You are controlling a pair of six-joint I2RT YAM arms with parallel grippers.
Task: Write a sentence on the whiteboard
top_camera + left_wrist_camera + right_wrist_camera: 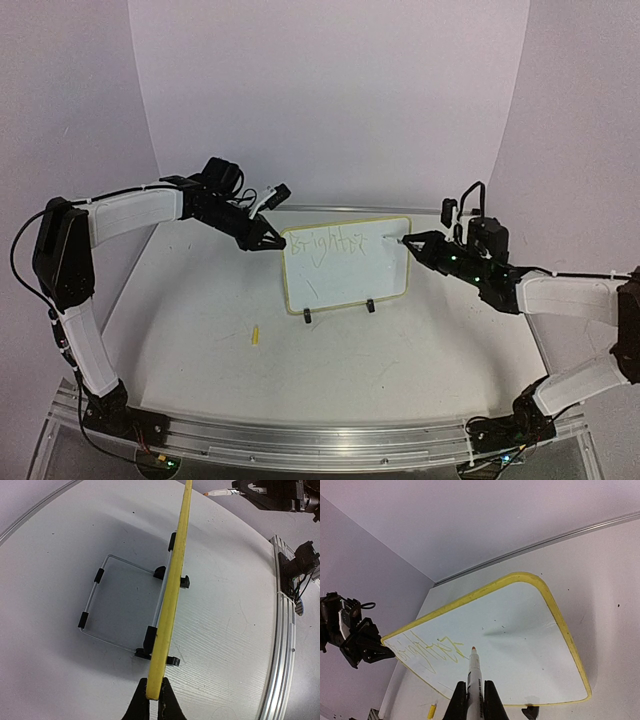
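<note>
From above and behind the arm bases we look down across the table (200,330) from some distance, the whiteboard (346,265) at mid-frame. At the left wrist we sit close, sighting up the frame along the whiteboard's yellow edge (172,590). At the right wrist we look along the marker (474,670) onto the whiteboard's face (515,640). All three views share the whiteboard.

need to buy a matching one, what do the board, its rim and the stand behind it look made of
Board: smooth white face, likely coated plastic or melamine, since thin writing sits on it cleanly. Rim: matte yellow, plastic or foam; cannot tell which. Stand: thin bent wire, bright like metal, with black sleeves, probably rubber.
</note>
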